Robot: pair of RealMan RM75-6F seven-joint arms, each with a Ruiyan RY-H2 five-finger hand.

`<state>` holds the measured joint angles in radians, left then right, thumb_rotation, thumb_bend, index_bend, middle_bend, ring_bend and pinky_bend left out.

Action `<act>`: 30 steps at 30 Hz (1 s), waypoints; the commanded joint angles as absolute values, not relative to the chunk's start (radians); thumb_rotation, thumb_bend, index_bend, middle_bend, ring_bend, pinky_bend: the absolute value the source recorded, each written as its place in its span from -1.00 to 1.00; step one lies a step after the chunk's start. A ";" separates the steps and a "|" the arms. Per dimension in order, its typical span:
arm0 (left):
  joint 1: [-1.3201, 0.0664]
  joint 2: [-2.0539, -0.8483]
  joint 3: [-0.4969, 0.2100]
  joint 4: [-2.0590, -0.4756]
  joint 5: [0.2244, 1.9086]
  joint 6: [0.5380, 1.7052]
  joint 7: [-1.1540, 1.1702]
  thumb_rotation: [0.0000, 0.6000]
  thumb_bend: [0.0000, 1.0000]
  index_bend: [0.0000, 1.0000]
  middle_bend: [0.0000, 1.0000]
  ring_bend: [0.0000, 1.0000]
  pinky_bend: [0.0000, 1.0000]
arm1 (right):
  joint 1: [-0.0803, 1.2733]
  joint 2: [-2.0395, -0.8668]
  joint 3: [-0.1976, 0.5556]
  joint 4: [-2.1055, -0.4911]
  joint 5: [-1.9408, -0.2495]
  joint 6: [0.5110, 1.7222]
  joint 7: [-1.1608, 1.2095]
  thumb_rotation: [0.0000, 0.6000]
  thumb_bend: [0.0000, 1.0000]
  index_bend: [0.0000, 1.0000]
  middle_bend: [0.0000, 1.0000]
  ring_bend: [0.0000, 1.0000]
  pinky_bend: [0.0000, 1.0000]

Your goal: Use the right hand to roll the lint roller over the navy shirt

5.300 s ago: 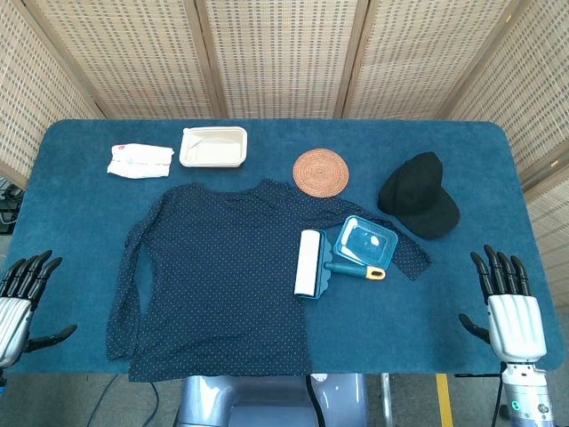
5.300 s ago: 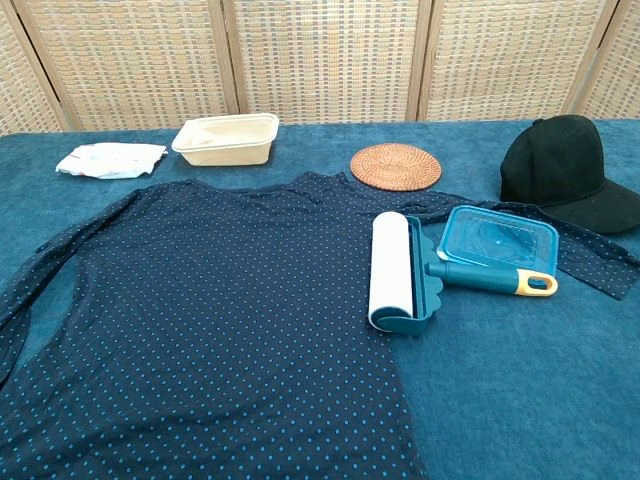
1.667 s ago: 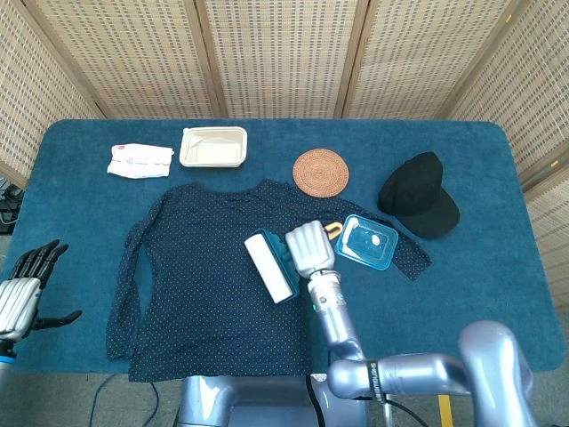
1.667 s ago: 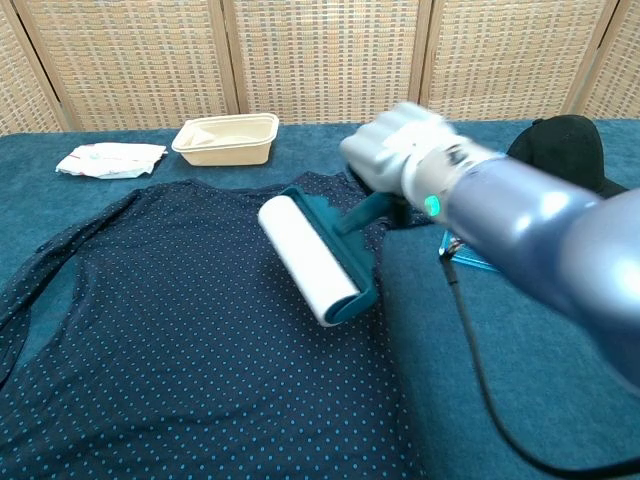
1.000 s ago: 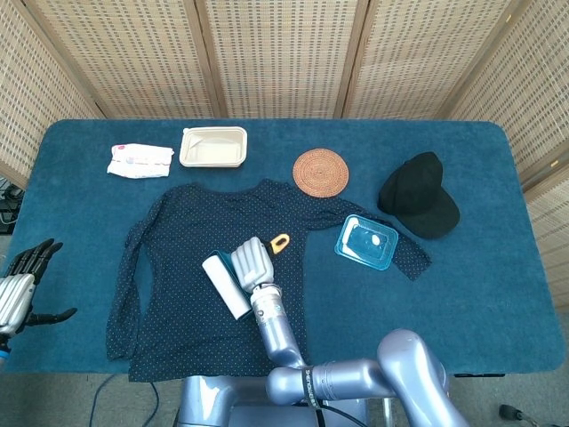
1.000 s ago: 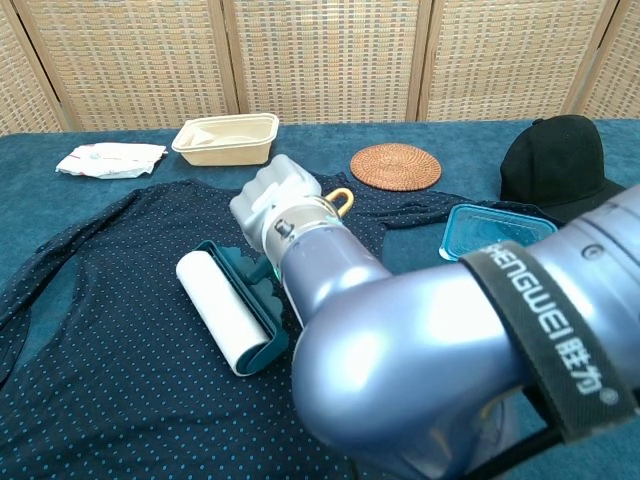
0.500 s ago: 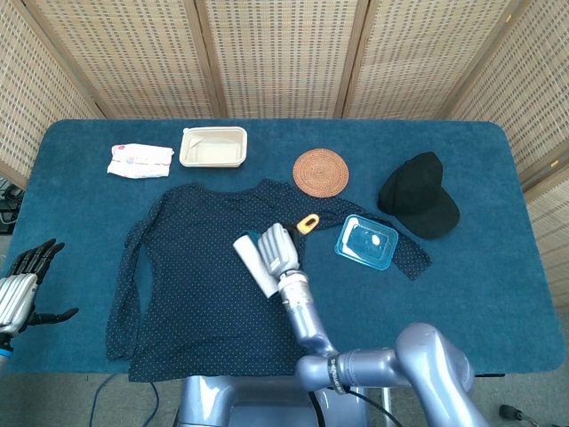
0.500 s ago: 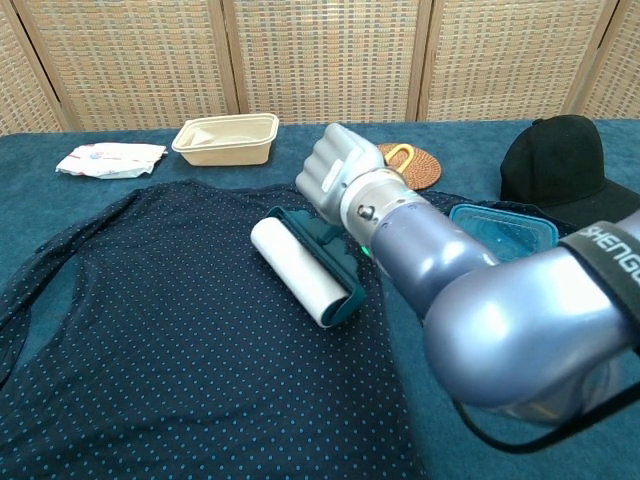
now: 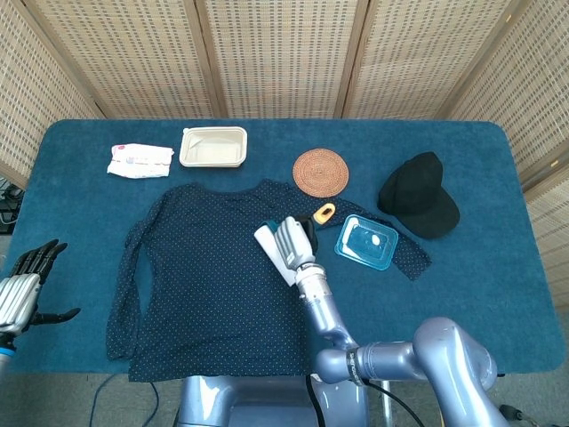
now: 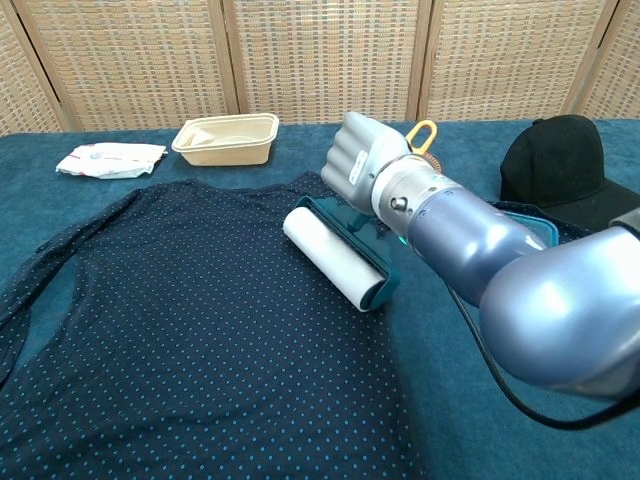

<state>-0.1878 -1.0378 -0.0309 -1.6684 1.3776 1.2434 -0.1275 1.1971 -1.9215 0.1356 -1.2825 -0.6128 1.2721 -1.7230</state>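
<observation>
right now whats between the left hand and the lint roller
In the head view, only bare blue table and the navy shirt lie between the left hand and the lint roller.

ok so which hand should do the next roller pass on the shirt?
Right. The right hand already holds the lint roller, which rests on the navy shirt. The left hand sits open at the table's near left edge, off the shirt.

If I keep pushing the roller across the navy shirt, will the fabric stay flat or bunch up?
The navy shirt looks thin and floppy, with soft folds near its sleeves, so it may well bunch or drag. It lies loose on the table, the blue container resting partly on one sleeve. The right hand holds the lint roller near the shirt's right edge, where lifting seems likeliest.
</observation>
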 commanded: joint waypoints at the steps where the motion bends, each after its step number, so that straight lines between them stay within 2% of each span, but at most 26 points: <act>1: -0.189 -1.038 -0.032 -1.666 1.375 1.241 -0.129 1.00 -1.00 -1.00 -1.00 -1.00 -1.00 | 1.203 -1.938 0.142 -1.282 -0.617 1.276 -1.730 1.00 0.61 0.41 1.00 1.00 1.00; 16: -0.195 -1.045 -0.035 -1.656 1.358 1.226 -0.124 1.00 -1.00 -1.00 -1.00 -1.00 -1.00 | 1.249 -2.052 0.134 -1.305 -0.664 1.281 -1.825 1.00 0.61 0.41 1.00 1.00 1.00; 30: -0.193 -1.048 -0.034 -1.652 1.359 1.229 -0.125 1.00 -1.00 -1.00 -1.00 -1.00 -1.00 | 1.239 -2.066 0.102 -1.339 -0.708 1.292 -1.860 1.00 0.61 0.41 1.00 1.00 1.00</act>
